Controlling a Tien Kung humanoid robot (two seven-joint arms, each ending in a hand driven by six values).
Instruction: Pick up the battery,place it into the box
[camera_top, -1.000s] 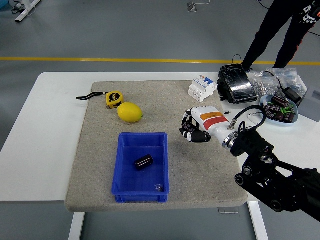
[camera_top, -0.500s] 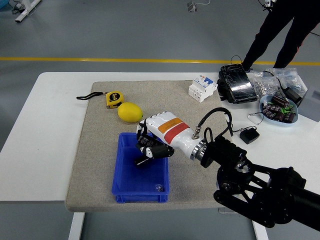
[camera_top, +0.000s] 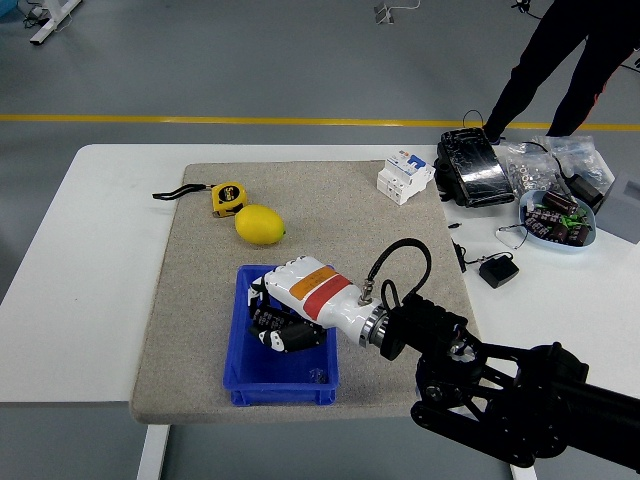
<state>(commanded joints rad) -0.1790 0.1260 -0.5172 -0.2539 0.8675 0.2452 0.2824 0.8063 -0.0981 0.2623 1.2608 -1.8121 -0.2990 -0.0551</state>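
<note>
My right hand (camera_top: 276, 330) reaches into the blue box (camera_top: 240, 372) on the grey mat, its white and red back facing up. The black fingers (camera_top: 268, 322) are curled around a second dark battery, held above the box floor. The battery is almost wholly hidden under the fingers. The black right arm (camera_top: 500, 390) comes in from the lower right. The left arm does not show.
A lemon (camera_top: 260, 224) and a yellow tape measure (camera_top: 228, 198) lie behind the box. A white breaker (camera_top: 405, 175), a black pouch (camera_top: 472, 167), a bowl of parts (camera_top: 560, 222) and a small black adapter (camera_top: 497, 271) sit at the right. A person's legs (camera_top: 560, 60) stand at the far right.
My right hand swung from the mat's right side leftward into the blue box, carrying a second battery over the one that showed plainly on the box floor one second ago.
</note>
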